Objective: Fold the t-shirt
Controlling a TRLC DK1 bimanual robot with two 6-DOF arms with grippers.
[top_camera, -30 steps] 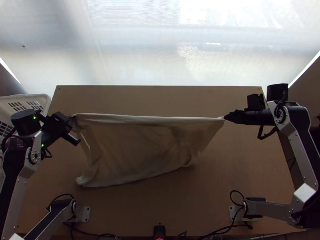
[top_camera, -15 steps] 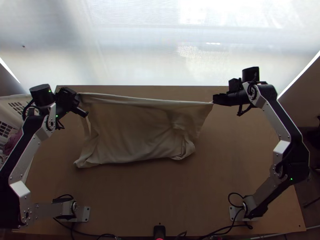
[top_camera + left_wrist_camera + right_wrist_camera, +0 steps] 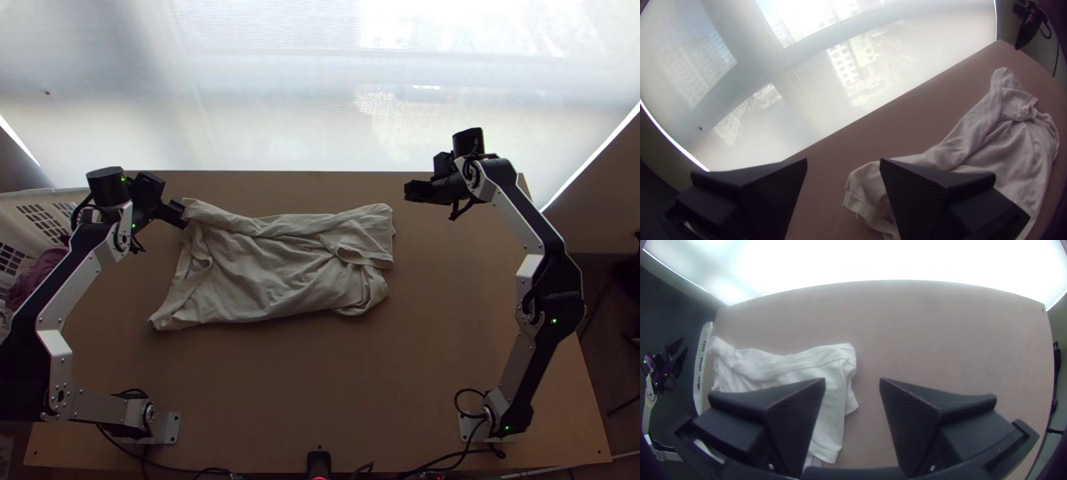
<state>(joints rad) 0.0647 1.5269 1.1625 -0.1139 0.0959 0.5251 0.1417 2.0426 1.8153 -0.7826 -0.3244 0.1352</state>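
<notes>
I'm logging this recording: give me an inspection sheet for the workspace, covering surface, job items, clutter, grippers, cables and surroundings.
Surface: light wooden table, bare toward the near side.
Job items: t-shirt lying rumpled across the farther half, creased, its right end doubled over itself.
Clutter: white basket at the table's left side, dark pinkish cloth inside; small black device with a red light at the near edge.
Left gripper: open, at the shirt's far left corner.
Right gripper: open, beyond the shirt's far right corner, clear of it.
Cables: black cables around both arm bases and along the near edge.
Surroundings: bright, pale translucent panel past the far edge.
</notes>
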